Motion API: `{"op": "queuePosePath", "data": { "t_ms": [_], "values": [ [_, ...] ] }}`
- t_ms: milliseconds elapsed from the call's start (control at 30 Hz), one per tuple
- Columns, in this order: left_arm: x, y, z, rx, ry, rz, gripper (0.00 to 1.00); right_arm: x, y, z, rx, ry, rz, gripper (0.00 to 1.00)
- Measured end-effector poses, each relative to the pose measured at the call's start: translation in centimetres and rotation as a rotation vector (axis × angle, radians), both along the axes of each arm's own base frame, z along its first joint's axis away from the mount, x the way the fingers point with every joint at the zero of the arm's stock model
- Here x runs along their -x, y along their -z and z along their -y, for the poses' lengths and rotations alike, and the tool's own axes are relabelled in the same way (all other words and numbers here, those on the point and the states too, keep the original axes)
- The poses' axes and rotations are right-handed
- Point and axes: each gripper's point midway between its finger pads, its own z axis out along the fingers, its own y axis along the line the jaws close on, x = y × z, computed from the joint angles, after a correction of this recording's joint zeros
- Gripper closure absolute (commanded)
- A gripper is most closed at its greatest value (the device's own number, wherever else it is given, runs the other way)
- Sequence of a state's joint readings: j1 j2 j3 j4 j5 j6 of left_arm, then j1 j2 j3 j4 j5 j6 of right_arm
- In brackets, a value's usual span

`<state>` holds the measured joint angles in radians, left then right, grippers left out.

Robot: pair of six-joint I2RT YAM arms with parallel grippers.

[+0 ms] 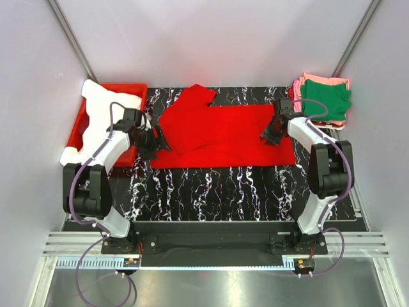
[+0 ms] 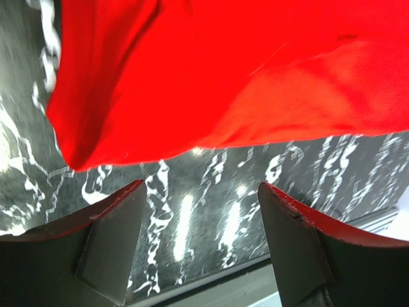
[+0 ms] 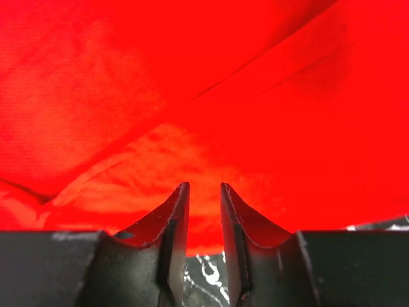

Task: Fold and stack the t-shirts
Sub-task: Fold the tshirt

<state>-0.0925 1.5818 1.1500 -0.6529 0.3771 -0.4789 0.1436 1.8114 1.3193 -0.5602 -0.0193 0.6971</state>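
Observation:
A bright red t-shirt (image 1: 220,134) lies spread flat across the black marbled table (image 1: 211,192), one sleeve pointing to the back. My left gripper (image 1: 156,142) sits at the shirt's left edge. In the left wrist view the left gripper (image 2: 201,188) is wide open over bare table, with the red t-shirt's (image 2: 211,70) hem just beyond its tips. My right gripper (image 1: 271,135) rests at the shirt's right end. In the right wrist view the right gripper (image 3: 204,185) shows a narrow gap between its jaws, low over the red t-shirt (image 3: 192,83), with nothing visibly pinched.
Folded t-shirts are stacked at the back right, a green t-shirt (image 1: 327,99) on top of a pink t-shirt (image 1: 319,80). A red plastic bin (image 1: 78,125) at the back left holds a white t-shirt (image 1: 102,112) that spills over its rim.

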Motion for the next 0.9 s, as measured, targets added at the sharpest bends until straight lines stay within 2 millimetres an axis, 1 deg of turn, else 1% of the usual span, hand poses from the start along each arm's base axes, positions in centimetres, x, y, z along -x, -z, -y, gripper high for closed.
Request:
{"op": "queuePosePath", "data": {
  "t_ms": [33,67,133,167,200,233,267,333,433,500,533,567,600,633,700,767,900],
  "values": [
    [0.6,0.8,0.0,-0.002,0.0,-0.021,0.26,-0.2,0.6,0.0,0.005,-0.002,-0.014,0.64],
    [0.9,1.4,0.1,-0.002,-0.002,-0.033,0.28,-0.3,1.0,0.0,0.003,-0.006,-0.022,0.57],
    [1.1,2.2,0.3,-0.003,-0.011,-0.039,0.3,-0.3,1.3,-0.7,-0.015,-0.03,-0.026,0.5],
    [1.1,2.6,0.3,-0.004,-0.019,-0.037,0.33,-0.3,1.2,-1.3,-0.021,-0.047,-0.021,0.45],
    [1.1,3.0,0.3,-0.003,-0.03,-0.036,0.35,-0.3,0.9,-2.3,-0.03,-0.073,-0.012,0.42],
    [1.0,3.4,0.4,-0.002,-0.038,-0.032,0.39,-0.4,0.5,-3.7,-0.041,-0.107,-0.001,0.41],
    [1.0,3.7,0.3,-0.003,-0.051,-0.034,0.4,-0.5,-0.2,-5.7,-0.059,-0.157,0.019,0.38],
    [0.9,4.5,0.1,-0.011,-0.073,-0.04,0.42,-0.8,-1.6,-9.8,-0.087,-0.247,0.061,0.36],
    [0.9,5.8,-0.3,-0.025,-0.117,-0.06,0.46,-1.2,-3.8,-17.7,-0.136,-0.402,0.135,0.32],
    [1.0,6.8,-0.6,-0.041,-0.143,-0.077,0.46,-1.0,-4.6,-22.5,-0.161,-0.492,0.163,0.29],
    [1.1,7.3,-0.7,-0.047,-0.155,-0.089,0.44,-1.0,-4.6,-24.6,-0.164,-0.528,0.171,0.29],
    [1.3,7.7,-0.9,-0.055,-0.165,-0.102,0.41,-1.1,-4.7,-26.0,-0.167,-0.554,0.185,0.29],
    [1.3,8.2,-1.0,-0.06,-0.173,-0.112,0.36,-1.1,-4.4,-27.8,-0.165,-0.585,0.185,0.28],
    [1.3,8.3,-0.9,-0.055,-0.181,-0.119,0.36,-1.1,-4.0,-29.3,-0.163,-0.613,0.189,0.28],
    [1.0,8.2,-1.0,-0.047,-0.197,-0.112,0.36,-1.0,-2.9,-31.7,-0.156,-0.654,0.18,0.28],
    [1.0,8.2,-1.0,-0.041,-0.211,-0.106,0.36,-0.9,-1.4,-33.2,-0.146,-0.684,0.162,0.28],
    [1.2,8.2,-1.3,-0.037,-0.23,-0.076,0.36,-0.7,1.8,-35.1,-0.105,-0.719,0.118,0.3]
  ]
}}
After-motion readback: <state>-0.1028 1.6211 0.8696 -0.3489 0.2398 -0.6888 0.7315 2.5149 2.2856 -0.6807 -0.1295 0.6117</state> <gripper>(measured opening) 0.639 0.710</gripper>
